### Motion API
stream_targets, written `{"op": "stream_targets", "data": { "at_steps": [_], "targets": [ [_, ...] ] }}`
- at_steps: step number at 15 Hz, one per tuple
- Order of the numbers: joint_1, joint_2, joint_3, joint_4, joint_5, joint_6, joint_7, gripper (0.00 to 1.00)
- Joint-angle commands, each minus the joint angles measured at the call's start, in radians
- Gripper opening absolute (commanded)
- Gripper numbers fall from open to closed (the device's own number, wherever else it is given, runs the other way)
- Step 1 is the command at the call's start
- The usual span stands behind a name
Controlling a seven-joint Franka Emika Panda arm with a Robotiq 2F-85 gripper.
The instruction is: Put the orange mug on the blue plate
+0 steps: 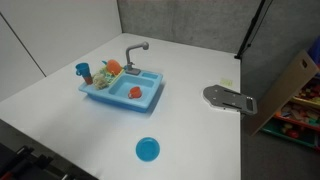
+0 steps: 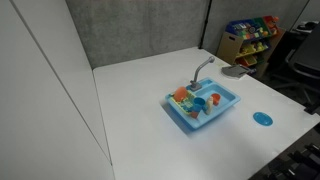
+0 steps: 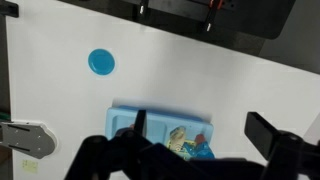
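The orange mug (image 1: 135,92) lies in the basin of a light blue toy sink (image 1: 150,98). The blue plate (image 1: 147,150) lies flat on the white table, apart from the sink, near the front edge. It also shows in an exterior view (image 2: 263,118) and in the wrist view (image 3: 101,62). My gripper (image 3: 200,128) is open and empty, high above the sink (image 3: 125,118). Its body hides most of the sink's contents in the wrist view. The arm does not show in either exterior view.
A small blue cup (image 1: 82,70) and an orange-and-green item (image 1: 108,68) sit at the sink's other end, by a grey faucet (image 1: 135,50). A grey metal bracket (image 1: 228,98) lies near the table's edge. Toy shelves (image 2: 250,35) stand beyond the table.
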Motion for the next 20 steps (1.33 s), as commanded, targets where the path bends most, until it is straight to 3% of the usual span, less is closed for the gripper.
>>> {"op": "stream_targets", "data": {
  "at_steps": [1, 11, 20],
  "targets": [
    [0.004, 0.040, 0.006, 0.042, -0.006, -0.025, 0.011, 1.00],
    [-0.020, 0.236, 0.023, 0.196, -0.027, -0.017, 0.065, 1.00],
    [-0.033, 0.401, 0.017, 0.233, -0.022, 0.120, 0.103, 1.00]
  ]
}}
